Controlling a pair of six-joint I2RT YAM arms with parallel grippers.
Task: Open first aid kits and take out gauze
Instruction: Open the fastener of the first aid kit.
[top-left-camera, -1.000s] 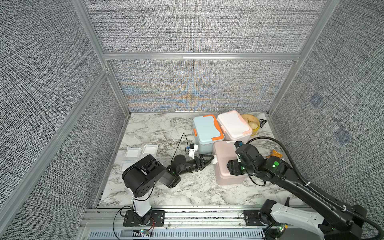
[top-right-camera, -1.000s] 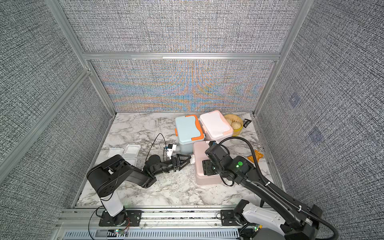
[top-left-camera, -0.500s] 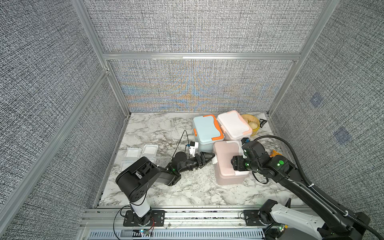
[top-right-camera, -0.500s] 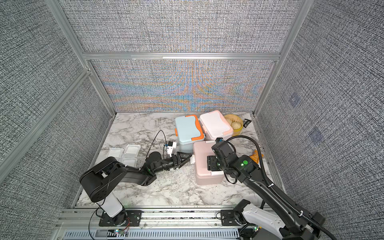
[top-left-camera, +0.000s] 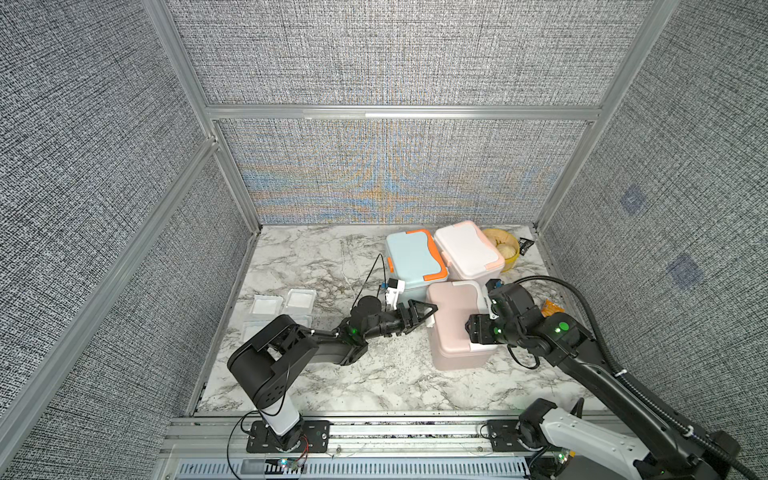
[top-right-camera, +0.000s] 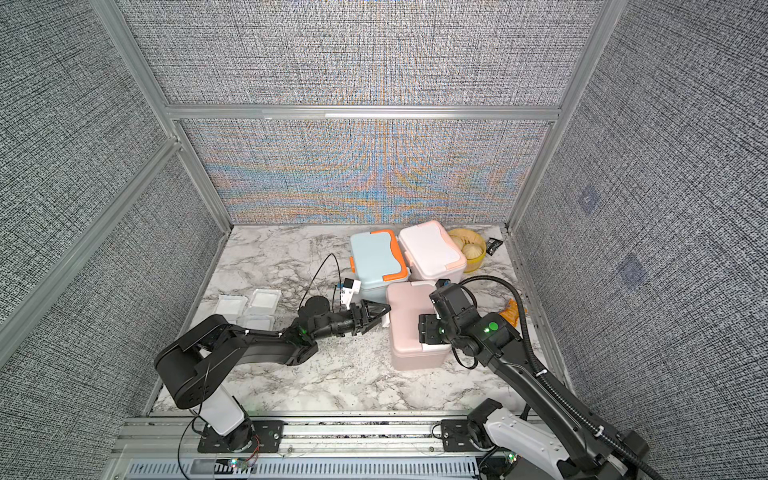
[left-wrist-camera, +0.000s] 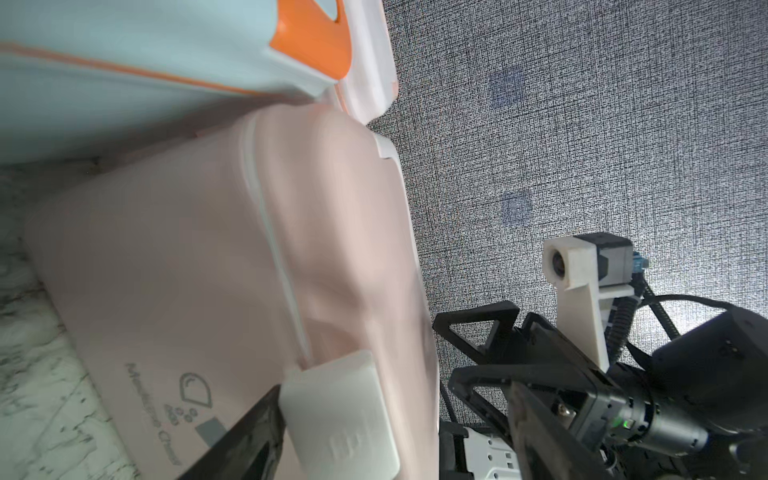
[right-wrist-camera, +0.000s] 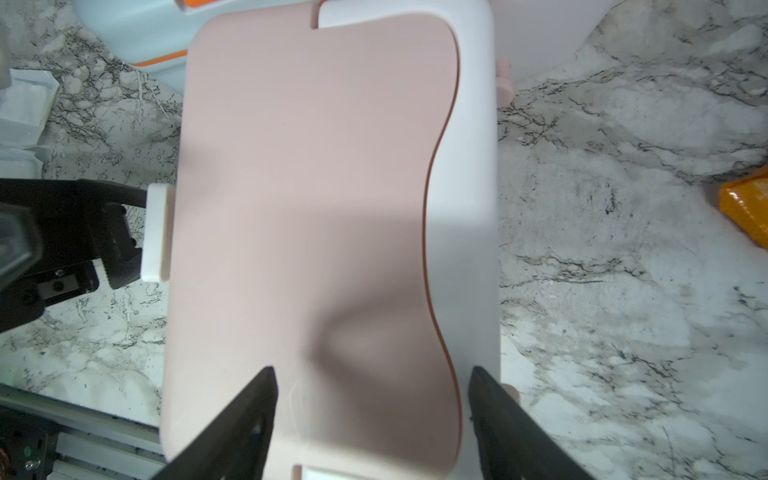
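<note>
The dusty pink first aid kit (top-left-camera: 451, 316) stands shut at the front, seen from above in the right wrist view (right-wrist-camera: 299, 187). My left gripper (top-left-camera: 424, 316) is open at the kit's left side, one finger (left-wrist-camera: 249, 432) beside the white latch (left-wrist-camera: 340, 411). Above the lid, my right gripper (right-wrist-camera: 374, 399) hangs open near the white handle (right-wrist-camera: 465, 166). The blue kit (top-left-camera: 413, 259) and the white kit (top-left-camera: 469, 249) stand shut behind. Gauze pads (top-left-camera: 301, 298) lie on the table at the left.
A yellow basket (top-left-camera: 505, 249) with buns stands at the back right, a small black packet (top-left-camera: 524, 245) beside it. An orange wrapper (top-left-camera: 550, 309) lies right of the pink kit. The cage walls close in the marble table (top-left-camera: 374, 374) on three sides.
My left gripper has moved only slightly, beside the pink kit's latch. My right gripper has drifted slightly right over the lid and its jaws have widened a little.
</note>
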